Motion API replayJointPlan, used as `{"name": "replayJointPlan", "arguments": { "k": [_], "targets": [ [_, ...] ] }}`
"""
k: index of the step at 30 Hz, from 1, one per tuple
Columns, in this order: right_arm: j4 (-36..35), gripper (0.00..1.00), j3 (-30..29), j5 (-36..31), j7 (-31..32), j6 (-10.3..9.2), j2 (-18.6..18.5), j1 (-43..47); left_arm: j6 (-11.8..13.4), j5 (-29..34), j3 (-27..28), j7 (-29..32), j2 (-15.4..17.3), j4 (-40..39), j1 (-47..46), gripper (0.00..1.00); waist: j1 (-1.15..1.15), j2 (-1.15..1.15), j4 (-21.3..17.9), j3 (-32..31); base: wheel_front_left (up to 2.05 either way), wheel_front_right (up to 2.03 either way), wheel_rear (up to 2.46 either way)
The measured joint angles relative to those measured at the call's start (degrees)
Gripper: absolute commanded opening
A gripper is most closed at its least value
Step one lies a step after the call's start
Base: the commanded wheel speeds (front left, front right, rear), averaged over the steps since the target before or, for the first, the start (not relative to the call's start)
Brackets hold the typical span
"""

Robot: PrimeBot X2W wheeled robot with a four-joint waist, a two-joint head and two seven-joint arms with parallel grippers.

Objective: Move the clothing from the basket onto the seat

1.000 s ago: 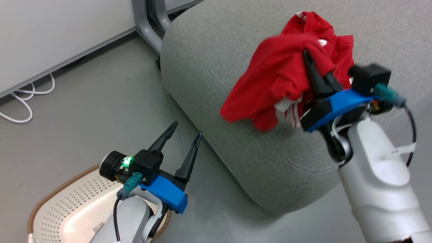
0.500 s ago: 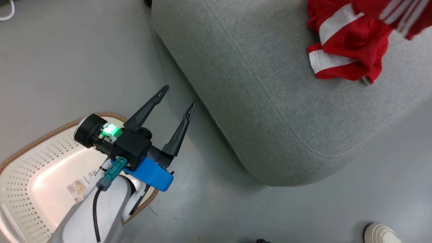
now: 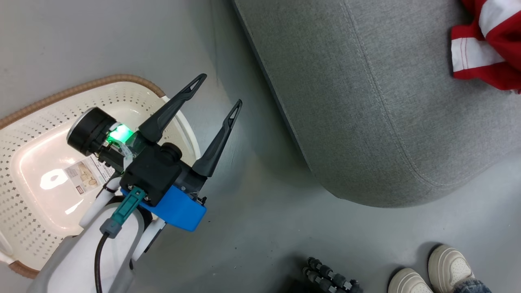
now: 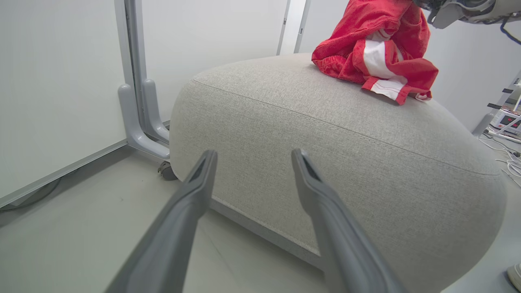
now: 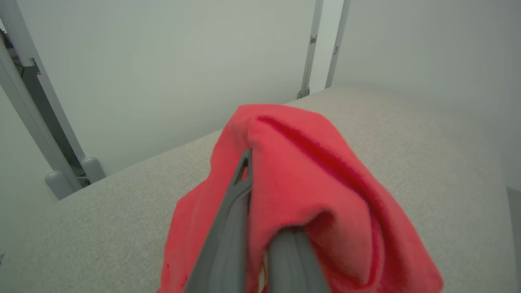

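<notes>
Left gripper [image 3: 221,88]: fingers spread wide, nothing between them, held over the grey floor [image 3: 252,228] in the gap between basket and seat, tips pointing toward the seat's side. Its pale forearm crosses the near part of the basket [image 3: 24,134], which stands on the floor just beside the seat's corner. Brown rim, perforated cream walls, and a paper label [image 3: 87,174] lying flat on its glossy bottom. Right gripper [image 5: 262,191]: fingers drawn close together and clenched on the clothing [image 4: 366,53]. Red fabric is bunched over them, so one dark fingertip shows and the other is under the cloth. It hangs above the seat [image 3: 366,101]. In the left wrist view the clothing is a crumpled red heap with a folded white band, resting on the top of the seat toward its far side, with its upper part drawn up toward the right arm at the frame's top edge. In the head view a red-and-white piece lies on the seat at the upper right corner. The seat is grey woven fabric with a rounded corner and a seam line running below its top. Beyond the seat are pale wall panels and a grey frame post [image 4: 138,101] with a curved foot. A person's two pale shoes [image 3: 447,264] stand on the floor near the seat's front, at the head view's lower right.
</notes>
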Motion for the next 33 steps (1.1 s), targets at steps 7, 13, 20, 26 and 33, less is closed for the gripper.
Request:
{"name": "replayJointPlan", "arguments": {
  "k": [7,13,20,26,33],
  "targets": [
    [6.9,0.00,0.6,-1.9,-1.0,0.00,0.8,-0.2,0.2,-0.5,-0.5,0.8,0.1,-1.2,0.2,1.00,0.00,0.00,0.9,1.2,0.00,0.00,0.00],
    [9.1,0.48,1.0,-2.9,-1.8,0.00,0.1,-1.1,0.2,-0.9,-0.8,0.5,-0.2,-1.2,-0.2,1.00,0.00,0.00,1.8,1.1,0.00,0.00,0.00],
    [9.8,1.00,0.9,-3.2,-2.2,0.00,-0.6,-1.2,0.5,-1.1,-1.1,-0.6,-0.6,-0.3,-0.3,1.00,-0.01,0.01,2.3,0.6,0.00,0.00,0.00],
    [9.7,1.00,0.6,-3.9,-2.3,0.00,-0.9,-0.8,0.7,-1.6,-1.2,-1.8,-1.4,0.7,-0.8,1.00,-0.01,0.01,2.7,-0.4,0.00,0.00,0.00],
    [8.2,1.00,0.5,-5.2,-2.3,0.00,-0.8,2.4,0.9,-2.6,-1.7,-4.6,-3.2,3.6,-1.4,1.00,-0.01,0.01,4.0,-2.9,0.00,0.00,0.00]
  ]
}}
